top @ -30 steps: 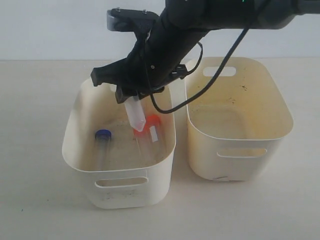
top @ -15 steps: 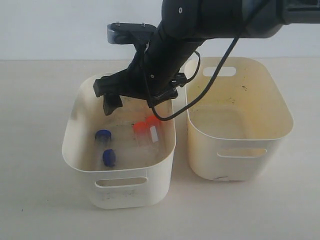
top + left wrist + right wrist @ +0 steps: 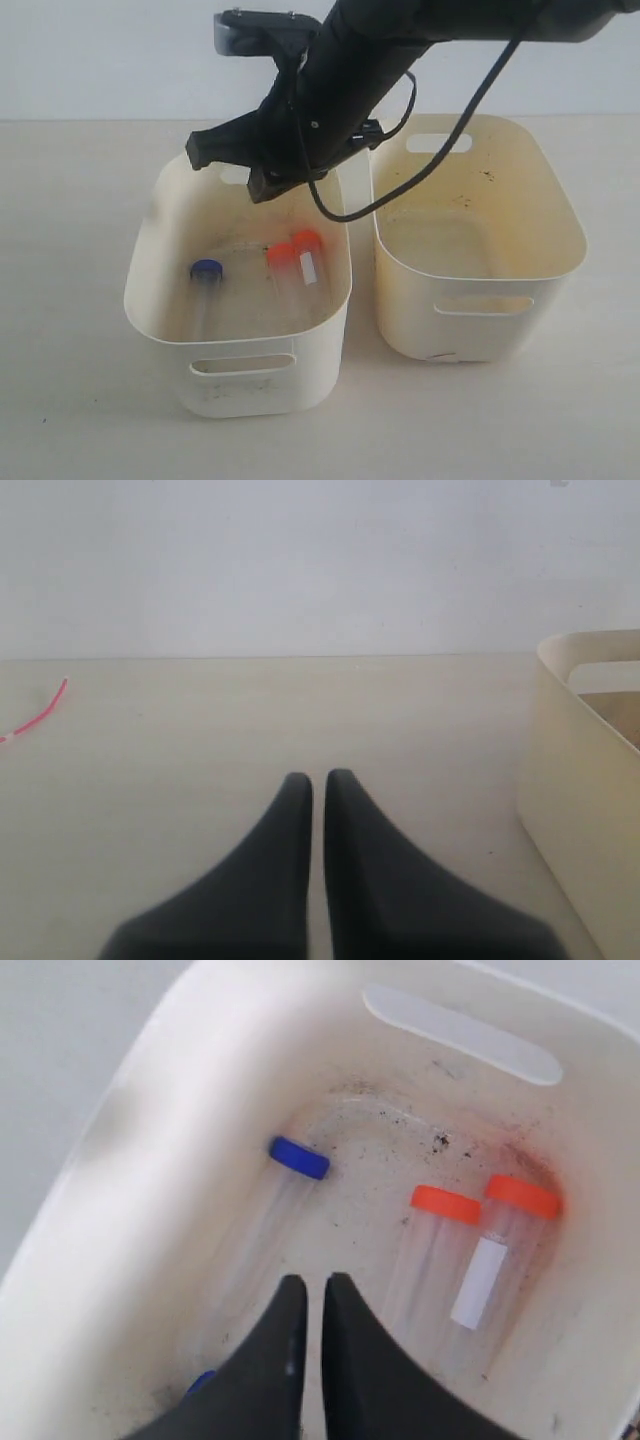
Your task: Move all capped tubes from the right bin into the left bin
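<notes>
Right tool (image 3: pixel 307 1285) is closed, jaws pressed together, with nothing between them. It hangs over the left bin (image 3: pixel 240 372), pointing down into it. Left tool (image 3: pixel 310 778) is also closed and empty, well above the bare table (image 3: pixel 180 730).

Tubes: every one I can see lies flat on the left bin floor, under the right tool.
- Blue-capped tube (image 3: pixel 298 1157) is ahead of the tips, off to one side.
- Two orange-capped tubes (image 3: pixel 446 1203) lie side by side ahead on the other side, touching or close to it. The outer one carries a white label (image 3: pixel 479 1282).
- A blue sliver (image 3: pixel 200 1381) sits just beside the finger base. It's likely a second blue cap, but mostly hidden.

Right bin (image 3: pixel 470 325) stands beside the left one, away from the tool. No tube shows on its floor in the exterior view, so I judge the transfer done or very nearly.

Handling, my read:
- Tubes look empty, so very light. They are stiff, clear plastic, not fragile under a moderate squeeze.
- Barrels are smooth and round, so they will roll on the floor and can slip or pivot in a loose pinch.
- Best hold is across the barrel just behind the cap, jaws square to the tube's long axis. The cap shoulder then stops it sliding out.
- The orange pair leaves little room for a finger between them. Go for the outer sides, or nudge them apart first.
- The label gives a bit more friction than bare plastic.
</notes>
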